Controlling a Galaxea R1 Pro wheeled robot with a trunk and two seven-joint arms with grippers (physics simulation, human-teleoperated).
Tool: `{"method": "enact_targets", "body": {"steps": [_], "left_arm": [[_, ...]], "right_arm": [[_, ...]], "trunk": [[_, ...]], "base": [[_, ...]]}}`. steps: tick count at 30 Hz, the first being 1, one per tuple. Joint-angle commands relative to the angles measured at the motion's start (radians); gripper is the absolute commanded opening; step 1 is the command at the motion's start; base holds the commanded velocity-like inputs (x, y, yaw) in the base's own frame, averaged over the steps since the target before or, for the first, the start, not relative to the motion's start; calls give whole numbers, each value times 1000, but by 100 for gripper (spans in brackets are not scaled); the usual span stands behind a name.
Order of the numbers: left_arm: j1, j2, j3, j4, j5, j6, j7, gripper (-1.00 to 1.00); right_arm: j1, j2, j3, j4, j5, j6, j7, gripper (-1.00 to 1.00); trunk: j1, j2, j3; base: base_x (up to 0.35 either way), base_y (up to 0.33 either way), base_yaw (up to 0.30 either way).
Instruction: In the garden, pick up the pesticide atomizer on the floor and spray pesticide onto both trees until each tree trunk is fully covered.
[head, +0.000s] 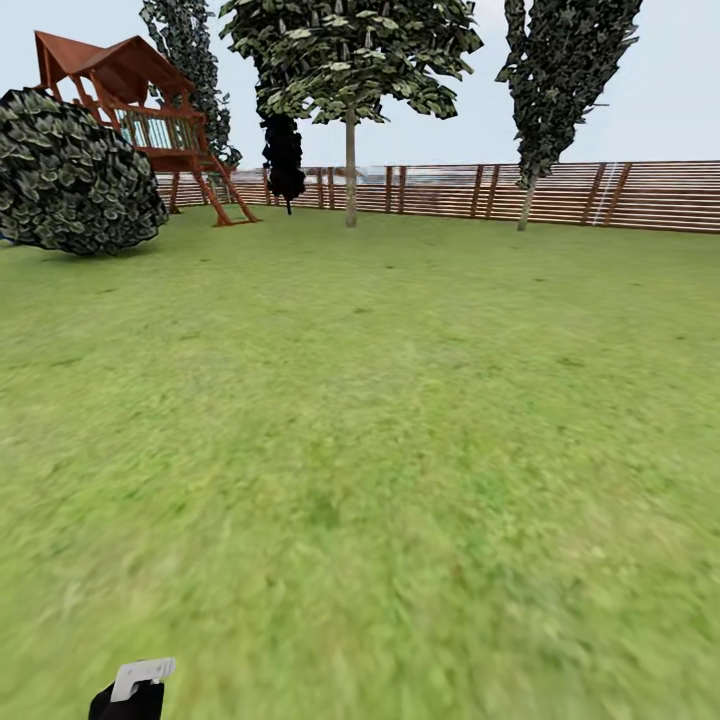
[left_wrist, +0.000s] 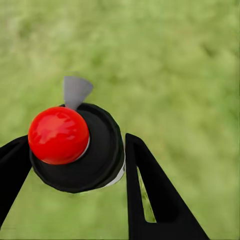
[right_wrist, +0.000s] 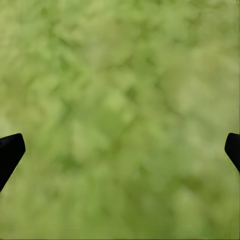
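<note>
The pesticide atomizer (left_wrist: 57, 135), a black bottle with a round red top and a grey nozzle, sits between the two black fingers of my left gripper (left_wrist: 75, 142), which is shut on it above grass. At the head view's bottom edge, my left arm shows its pale bracket. Far across the lawn a tree (head: 345, 50) rises on a straight pale trunk (head: 350, 175) in front of the fence. To its right stands a narrower tree (head: 565, 70) with a thin leaning trunk (head: 524, 208). My right gripper (right_wrist: 122, 145) is open over bare grass.
A brown slat fence (head: 600, 195) closes the far side of the lawn. A red wooden playhouse (head: 140, 100) and a big round bush (head: 75, 175) stand at the far left. A near-black narrow tree (head: 283, 150) is beside them. Open grass (head: 380, 430) stretches ahead.
</note>
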Motion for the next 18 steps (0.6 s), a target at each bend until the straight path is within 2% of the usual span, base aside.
{"method": "enact_targets", "body": {"steps": [1,18], "left_arm": [[0,0,0,0,0,0,0,-100],[0,0,0,0,0,0,0,-100]], "right_arm": [[0,0,0,0,0,0,0,100],[0,0,0,0,0,0,0,100]], "trunk": [[0,0,0],[0,0,0]], "base": [[338,0,0],[338,0,0]]}}
